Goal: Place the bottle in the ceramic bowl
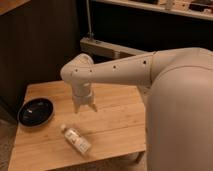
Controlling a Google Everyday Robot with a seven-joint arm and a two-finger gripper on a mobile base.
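Currently the bottle point(76, 140) lies flat on the surface point(120, 120), right of the ceramic bowl point(36, 111); the hand point(85, 106) hangs open, also right of that bowl. Probably light, slick plastic: grasp its middle.

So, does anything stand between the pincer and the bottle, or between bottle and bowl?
Nothing visible. The open pincer hangs above the table, behind the lying bottle; only bare wood separates them, and likewise the bottle and the ceramic bowl.

Wooden table point(117, 122) carries bowl point(36, 111) and lying bottle point(76, 140); end effector point(85, 107) hovers above.
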